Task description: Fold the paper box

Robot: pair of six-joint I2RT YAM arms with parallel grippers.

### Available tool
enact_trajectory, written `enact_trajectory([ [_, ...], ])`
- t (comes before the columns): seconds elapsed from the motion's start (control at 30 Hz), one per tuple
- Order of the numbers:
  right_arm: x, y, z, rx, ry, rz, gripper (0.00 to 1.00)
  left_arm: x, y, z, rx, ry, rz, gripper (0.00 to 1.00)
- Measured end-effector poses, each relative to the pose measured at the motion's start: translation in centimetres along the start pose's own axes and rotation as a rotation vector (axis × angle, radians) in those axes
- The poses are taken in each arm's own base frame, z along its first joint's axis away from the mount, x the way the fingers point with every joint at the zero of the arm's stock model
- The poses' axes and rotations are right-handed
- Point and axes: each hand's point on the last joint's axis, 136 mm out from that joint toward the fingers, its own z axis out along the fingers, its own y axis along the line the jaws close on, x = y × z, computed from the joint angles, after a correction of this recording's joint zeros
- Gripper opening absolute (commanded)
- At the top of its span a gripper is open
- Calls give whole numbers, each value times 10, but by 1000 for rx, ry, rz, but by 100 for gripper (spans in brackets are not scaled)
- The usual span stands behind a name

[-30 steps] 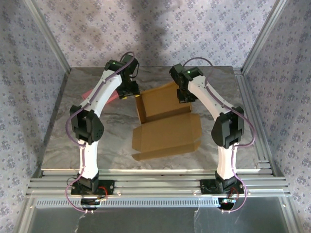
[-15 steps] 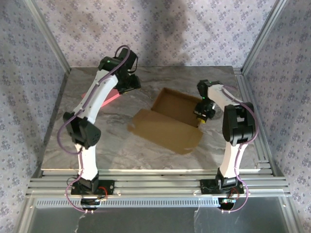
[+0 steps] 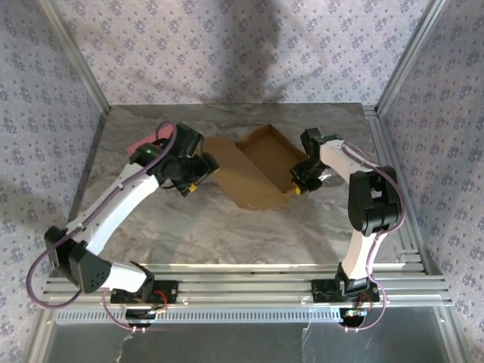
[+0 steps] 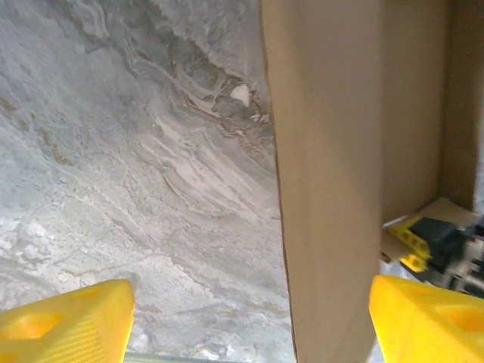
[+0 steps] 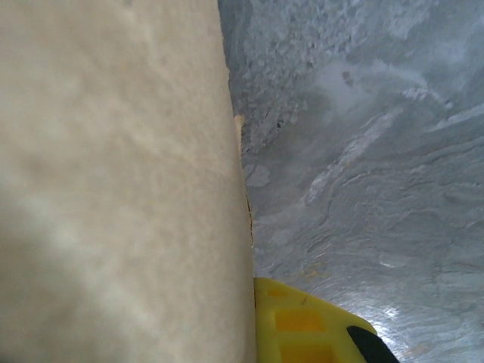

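Top external view: the paper box (image 3: pixel 257 162) is seen lying open on the marble table (image 3: pixel 227 227), mid-table toward the far side, with walls raised and a flap spread leftward. Its near right corner is pinched by the closed right gripper (image 3: pixel 293 190). The left gripper (image 3: pixel 198 181) is held spread wide beside the flap; in the left wrist view, the flap's edge is framed between its yellow fingers (image 4: pixel 64 321).

Overhead camera looked down from behind onto the whole worktop (image 3: pixel 227 234); each wrist camera faced downward, close against the paper box (image 3: pixel 257 170) edge; all three shared that marble.
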Motion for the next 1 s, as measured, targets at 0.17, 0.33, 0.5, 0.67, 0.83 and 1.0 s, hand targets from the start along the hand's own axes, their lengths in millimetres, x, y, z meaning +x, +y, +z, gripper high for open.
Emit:
enact_trajectory([
  [0.17, 4, 3, 2, -9, 8, 14, 0, 2, 6, 47, -18, 22, -20, 83],
  [0.33, 11, 1, 7, 4, 14, 15, 0, -1, -19, 71, 14, 18, 18, 75],
  [0.5, 18, 0, 10, 16, 19, 18, 0, 0, -30, 77, -20, 13, 96, 32],
  [0.67, 33, 5, 14, 12, 31, -6, 63, -14, -29, 62, -95, -44, 191, 0],
  [0.83, 57, 29, -6, -18, 15, -129, 82, -29, -25, 42, -196, -92, 332, 0],
  [1.0, 82, 62, -54, -125, -21, -272, 83, -51, -12, 33, -342, -132, 465, 0],
])
